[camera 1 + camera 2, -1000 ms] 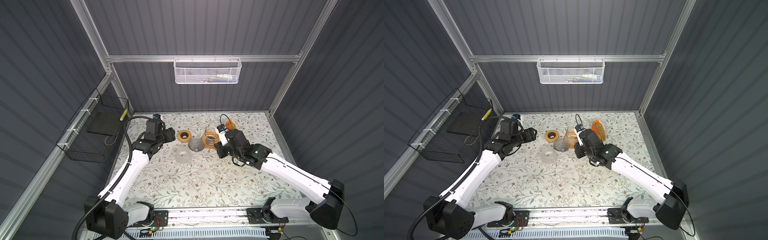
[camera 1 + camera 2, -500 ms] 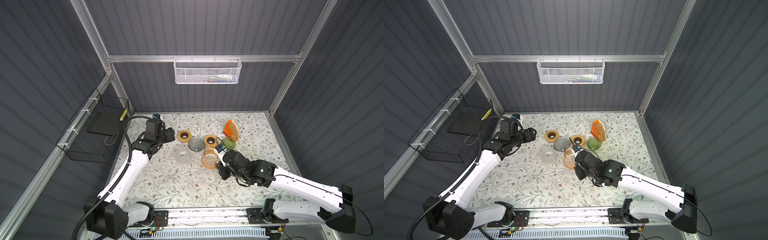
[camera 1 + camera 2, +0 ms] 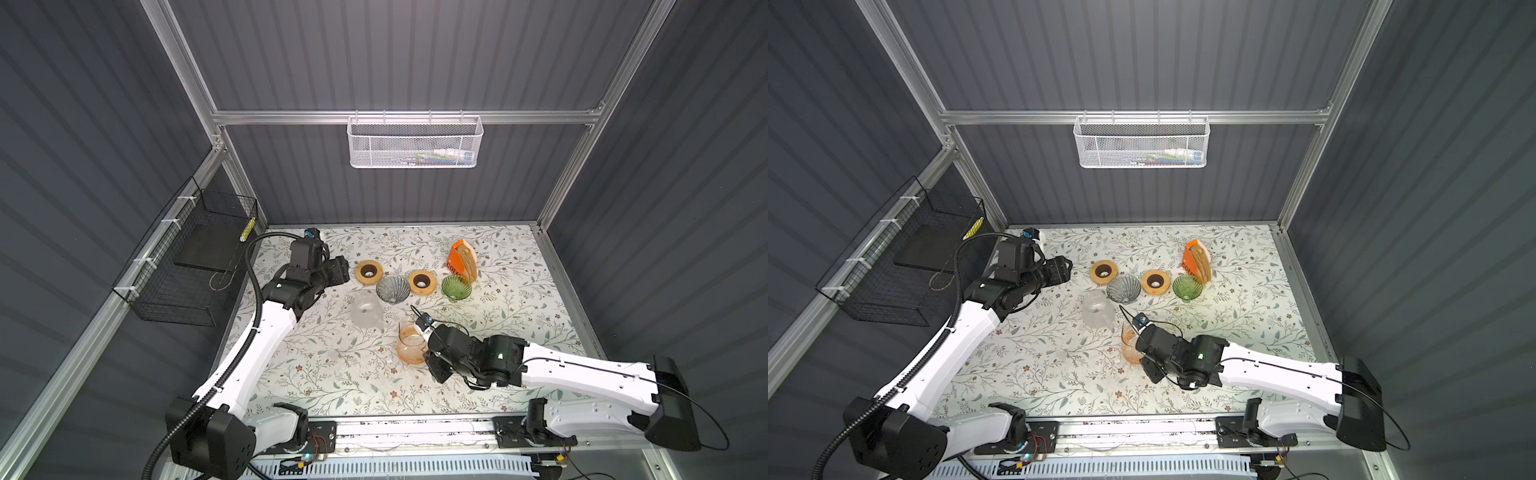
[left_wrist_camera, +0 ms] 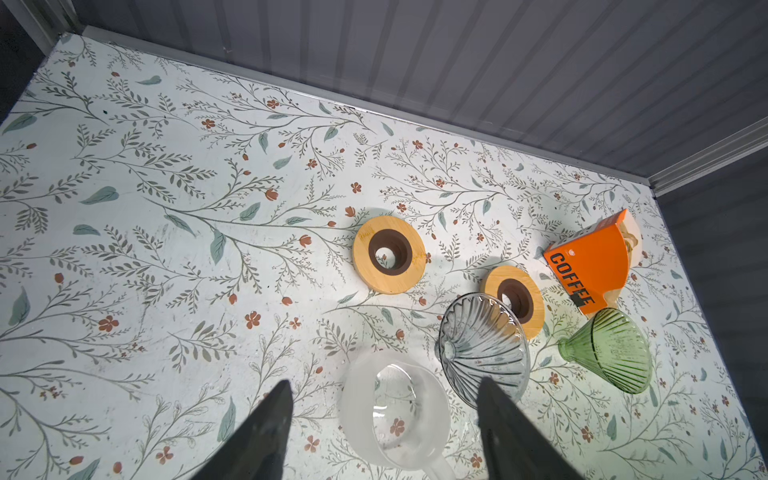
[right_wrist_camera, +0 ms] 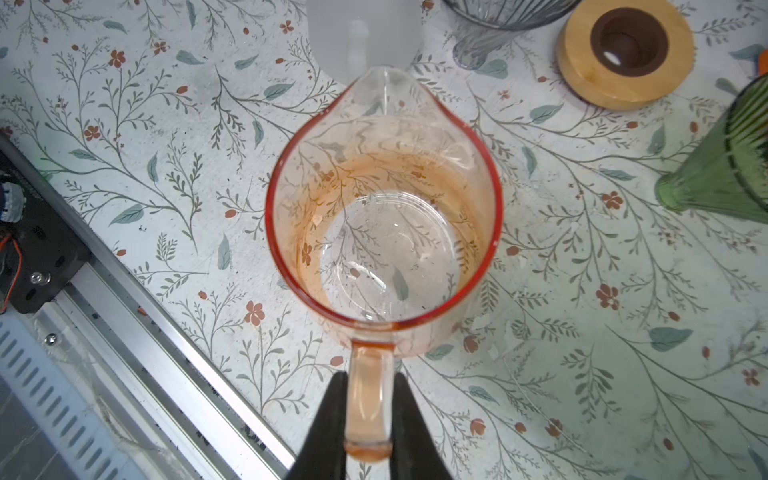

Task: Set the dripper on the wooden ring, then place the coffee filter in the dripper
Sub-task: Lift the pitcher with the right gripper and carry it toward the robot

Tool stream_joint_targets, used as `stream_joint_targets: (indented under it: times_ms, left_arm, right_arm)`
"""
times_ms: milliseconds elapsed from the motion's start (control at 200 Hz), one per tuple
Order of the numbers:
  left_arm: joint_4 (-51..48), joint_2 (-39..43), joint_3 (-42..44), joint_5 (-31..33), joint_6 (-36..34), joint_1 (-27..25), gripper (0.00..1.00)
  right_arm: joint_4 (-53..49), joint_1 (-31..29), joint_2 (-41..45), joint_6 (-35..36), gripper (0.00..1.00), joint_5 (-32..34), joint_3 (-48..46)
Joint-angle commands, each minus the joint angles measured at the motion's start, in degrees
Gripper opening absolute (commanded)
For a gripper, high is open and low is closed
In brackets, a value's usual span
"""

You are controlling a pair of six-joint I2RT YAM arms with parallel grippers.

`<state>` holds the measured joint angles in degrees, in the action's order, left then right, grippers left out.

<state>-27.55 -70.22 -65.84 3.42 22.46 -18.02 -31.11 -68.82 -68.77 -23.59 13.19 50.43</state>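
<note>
Brown paper coffee filters stand in an orange "COFFEE" holder [image 3: 461,261] [image 3: 1197,262] [image 4: 588,266] at the back right. Beside it stand a green glass dripper [image 3: 456,287] [image 4: 609,351] and a grey ribbed glass dripper [image 3: 392,289] [image 3: 1123,289] [image 4: 484,345], both upright. My left gripper [image 3: 338,270] [image 4: 384,384] hovers open and empty, left of the drippers. My right gripper [image 3: 430,353] [image 5: 369,376] is shut on the handle of an orange-tinted glass carafe [image 3: 409,343] [image 5: 384,216], upright near the table's front middle.
A frosted white carafe [image 3: 365,308] [image 4: 395,409] stands in front of the grey dripper. Two wooden rings [image 3: 369,272] [image 3: 422,281] lie near the drippers. A black wire basket [image 3: 195,257] hangs on the left wall, a white mesh basket [image 3: 413,143] on the back wall.
My right arm has carried the orange carafe from beside the drippers at the back toward the front middle of the table. The left arm has not moved.
</note>
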Motion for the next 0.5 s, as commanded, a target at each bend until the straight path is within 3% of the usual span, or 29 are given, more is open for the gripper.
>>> stream_joint_targets:
  times_ms: [0, 495]
  left_arm:
    - [-2.1, 1.4, -1.1, 0.0, -1.4, 0.1, 0.7]
    - [-3.4, 3.5, 1.2, 1.0, -1.3, 0.1, 0.71]
  right_arm:
    - [5.6, -2.1, -1.6, -0.6, 0.0, -1.2, 0.5]
    - [15.0, -7.1, -14.7, 2.0, 0.0, -9.4, 8.3]
